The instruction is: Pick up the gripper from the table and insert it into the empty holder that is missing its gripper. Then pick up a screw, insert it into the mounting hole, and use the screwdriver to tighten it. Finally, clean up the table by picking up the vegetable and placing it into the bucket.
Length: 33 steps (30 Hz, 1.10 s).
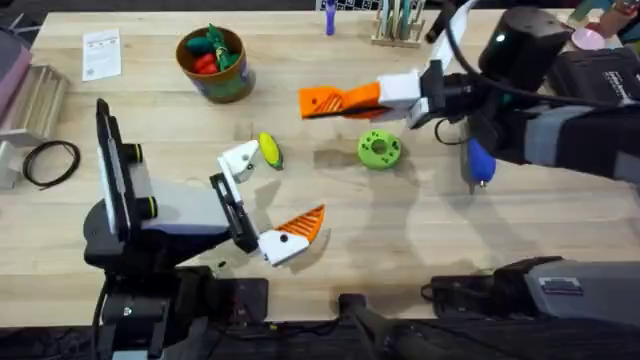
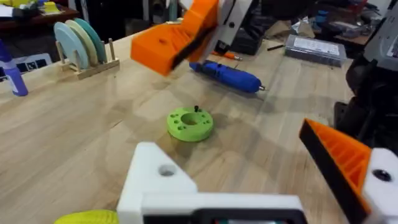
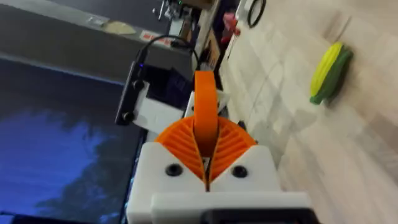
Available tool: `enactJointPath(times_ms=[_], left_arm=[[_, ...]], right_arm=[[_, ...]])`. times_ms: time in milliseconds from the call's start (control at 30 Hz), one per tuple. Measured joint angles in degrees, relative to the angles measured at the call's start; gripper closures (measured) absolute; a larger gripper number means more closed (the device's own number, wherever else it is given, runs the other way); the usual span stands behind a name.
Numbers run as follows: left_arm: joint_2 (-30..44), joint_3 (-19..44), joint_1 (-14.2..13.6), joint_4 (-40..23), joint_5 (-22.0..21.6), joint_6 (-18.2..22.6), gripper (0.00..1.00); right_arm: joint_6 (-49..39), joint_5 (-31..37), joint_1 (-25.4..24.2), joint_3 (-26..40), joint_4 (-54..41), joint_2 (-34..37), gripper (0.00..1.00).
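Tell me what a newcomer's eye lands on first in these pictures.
First, the right claw, raised over the table's middle with its orange pads shut on a loose orange fingertip. Next, the left claw lying open near the front edge: one finger orange-tipped, the other a bare white holder right beside the yellow corn cob. Between them sit a green disc and, to its right, the blue screwdriver.
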Motion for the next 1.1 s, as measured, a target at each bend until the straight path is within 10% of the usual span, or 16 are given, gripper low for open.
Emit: enactJointPath(times_ms=[1100], left_arm=[[0.0, 0.0, 0.0, 0.0, -0.01, -0.02, 0.015]], right_arm=[[5.92, -11.78, 11.59, 2.6, 9.66, 16.34, 0.992]])
